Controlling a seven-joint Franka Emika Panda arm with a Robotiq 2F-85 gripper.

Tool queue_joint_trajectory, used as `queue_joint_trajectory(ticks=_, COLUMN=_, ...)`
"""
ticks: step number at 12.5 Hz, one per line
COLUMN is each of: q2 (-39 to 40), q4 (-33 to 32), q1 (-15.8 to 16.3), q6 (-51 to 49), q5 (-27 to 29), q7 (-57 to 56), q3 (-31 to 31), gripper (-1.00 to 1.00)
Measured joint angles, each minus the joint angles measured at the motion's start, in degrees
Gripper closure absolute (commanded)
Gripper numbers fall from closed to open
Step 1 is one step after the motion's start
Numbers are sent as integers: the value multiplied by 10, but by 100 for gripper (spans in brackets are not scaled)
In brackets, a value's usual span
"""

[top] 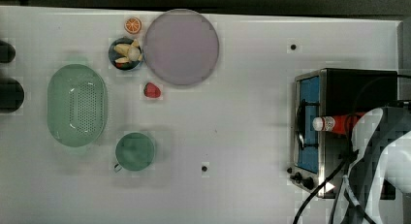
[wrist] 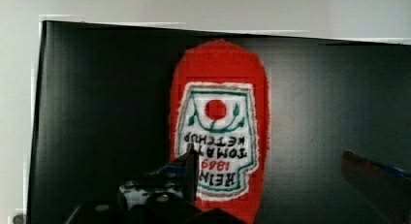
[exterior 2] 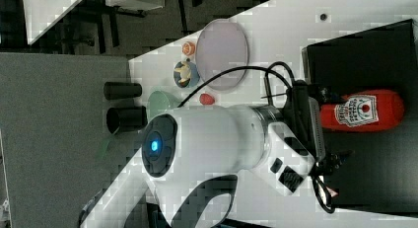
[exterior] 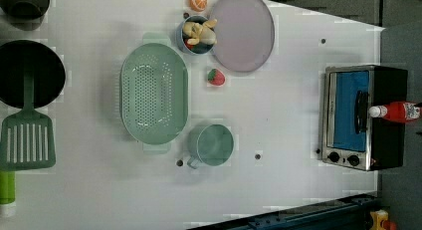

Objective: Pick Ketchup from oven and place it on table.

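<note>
the ketchup (top: 334,123) lies on its side on the oven's (top: 361,86) black top, cap over the door edge, the hand (wrist: 271,170) spread open above it but off to one side, yet to grip before moving to the counter (top: 242,136).

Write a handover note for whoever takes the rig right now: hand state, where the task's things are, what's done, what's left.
Hand: open, poised over the ketchup, one finger over it, the other off to its side, nothing gripped.
Ketchup: lying on its side on the oven's black top, white cap overhanging the front by the door handle.
Oven: at the top view's right end of the table, door closed.
Done: approach to the bottle.
Left: line up, close on the bottle, lift, set it on the table.
</note>
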Motion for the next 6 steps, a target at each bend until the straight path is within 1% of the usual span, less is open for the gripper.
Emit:
queue_joint_trajectory(ticks=1, q2=0, q4=2, q1=4, q6=0, q5=39, q7=0, q3=-11, gripper=-100)
queue_joint_trajectory(ticks=2, q2=-1, q4=11, q1=0, q6=0, q5=74, q7=0, q3=-11, gripper=-100)
queue_joint_trajectory(ticks=4, q2=14, q4=18, q1=-5, q6=17, q5=72, q7=0, q3=-30, gripper=-100)
queue_joint_trajectory(ticks=6, q2=57, q4=26, q1=-1, q6=19, q5=77, q7=0, q3=-42, gripper=-100)
